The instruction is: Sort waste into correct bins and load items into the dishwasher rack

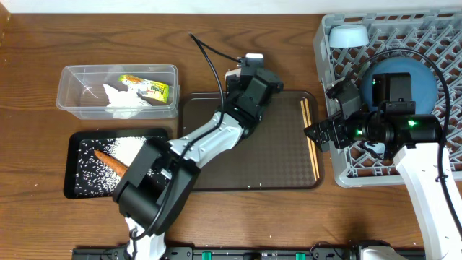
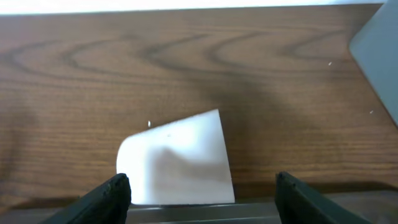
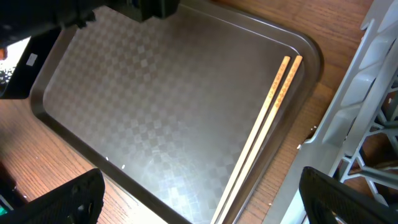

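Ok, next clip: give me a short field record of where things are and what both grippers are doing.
clear tub: tissue, foil wrapper
black tray: rice, carrot piece
brown tray: chopsticks along its right edge
rack: dark-blue bowl, light-blue bowl
flat white item: on the table beyond the brown tray, below the open left gripper fingers, ungripped
right gripper: open, above the chopsticks
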Robot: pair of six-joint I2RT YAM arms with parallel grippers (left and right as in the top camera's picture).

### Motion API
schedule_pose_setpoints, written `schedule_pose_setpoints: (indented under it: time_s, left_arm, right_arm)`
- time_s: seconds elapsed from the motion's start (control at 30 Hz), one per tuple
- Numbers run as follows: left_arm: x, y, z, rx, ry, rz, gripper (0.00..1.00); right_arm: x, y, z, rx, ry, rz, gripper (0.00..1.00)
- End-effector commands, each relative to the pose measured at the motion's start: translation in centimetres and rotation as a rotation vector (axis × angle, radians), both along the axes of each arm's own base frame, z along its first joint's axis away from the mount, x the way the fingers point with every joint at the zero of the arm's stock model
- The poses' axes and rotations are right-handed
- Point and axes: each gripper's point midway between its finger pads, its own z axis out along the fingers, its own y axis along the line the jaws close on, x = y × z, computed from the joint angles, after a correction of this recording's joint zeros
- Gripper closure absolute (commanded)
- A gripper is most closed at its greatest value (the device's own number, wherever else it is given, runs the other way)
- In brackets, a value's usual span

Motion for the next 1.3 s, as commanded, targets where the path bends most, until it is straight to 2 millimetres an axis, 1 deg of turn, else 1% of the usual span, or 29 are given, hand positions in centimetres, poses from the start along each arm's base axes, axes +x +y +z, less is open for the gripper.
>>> schedule_pose_setpoints:
  time_s: [0.0, 0.17, 0.27, 0.33, 0.47, 0.57, 0.6, 0.67, 0.7, 0.73, 0.8, 0.83, 0.93, 1.07, 1.13, 1.17, 1.2, 1.23, 1.27]
  left_arm:
    - [0.1, -0.6, 0.1, -0.056, -0.006, 0.04, 0.24]
    - [-0.5, -1.6, 0.0, -0.072, -0.004, 0.029, 0.22]
    - [-0.5, -1.6, -0.5, -0.068, 0.003, 0.031, 0.22]
    - [-0.5, -1.6, -1.4, -0.057, 0.016, 0.032, 0.22]
    - [-0.6, -1.4, -3.7, -0.024, 0.047, 0.038, 0.22]
    - [-0.5, -0.4, -4.5, 0.022, 0.041, 0.079, 0.23]
    - [-0.5, 0.1, -4.5, 0.044, 0.036, 0.096, 0.3]
    - [-0.5, 0.9, -4.3, 0.091, 0.023, 0.117, 0.53]
    - [-0.4, 1.0, -4.2, 0.113, 0.019, 0.111, 0.63]
    - [-0.4, 1.1, -4.1, 0.136, 0.017, 0.102, 0.71]
    - [-0.4, 1.5, -3.6, 0.177, 0.007, 0.099, 0.91]
    - [-0.4, 1.6, -3.2, 0.186, 0.001, 0.104, 0.94]
    - [-0.6, 2.0, -1.6, 0.188, -0.014, 0.114, 0.94]
    - [-0.8, 2.1, 1.6, 0.147, -0.051, 0.119, 0.94]
    - [-0.9, 1.4, 3.1, 0.083, -0.058, 0.09, 0.93]
    - [-1.1, 0.5, 3.7, 0.037, -0.052, 0.048, 0.76]
    - [-1.3, -0.4, 4.3, -0.005, -0.047, 0.006, 0.52]
    - [-1.5, -1.3, 4.8, -0.048, -0.042, -0.03, 0.39]
    - [-1.7, -2.0, 5.2, -0.093, -0.037, -0.059, 0.34]
  right_arm:
    - [0.2, -0.1, 1.1, 0.007, -0.029, -0.006, 0.01]
    - [0.2, -0.1, 1.1, 0.007, -0.029, -0.006, 0.01]
    - [0.2, -0.1, 1.1, 0.007, -0.029, -0.006, 0.01]
    - [0.2, -0.1, 1.1, 0.007, -0.029, -0.006, 0.01]
    - [0.2, -0.1, 1.1, 0.007, -0.029, -0.006, 0.01]
    - [0.2, -0.1, 1.1, 0.007, -0.029, -0.006, 0.01]
    - [0.2, -0.1, 1.1, 0.007, -0.029, -0.006, 0.01]
    - [0.2, -0.1, 1.1, 0.007, -0.029, -0.006, 0.01]
    - [0.2, -0.1, 1.1, 0.007, -0.029, -0.006, 0.01]
    - [0.2, -0.1, 1.1, 0.007, -0.029, -0.006, 0.01]
    - [0.2, -0.1, 1.1, 0.007, -0.029, -0.006, 0.01]
    - [0.2, -0.1, 1.1, 0.007, -0.029, -0.006, 0.01]
    - [0.2, -0.1, 1.1, 0.007, -0.029, -0.006, 0.01]
    - [0.2, -0.1, 1.1, 0.007, -0.029, -0.006, 0.01]
    - [0.2, -0.1, 1.1, 0.007, -0.029, -0.006, 0.01]
    - [0.2, -0.1, 1.1, 0.007, -0.029, -0.006, 0.01]
    - [0.2, -0.1, 1.1, 0.007, -0.029, -0.006, 0.01]
    - [0.2, -0.1, 1.1, 0.007, -0.029, -0.006, 0.01]
    - [0.2, -0.1, 1.1, 0.007, -0.029, -0.006, 0.01]
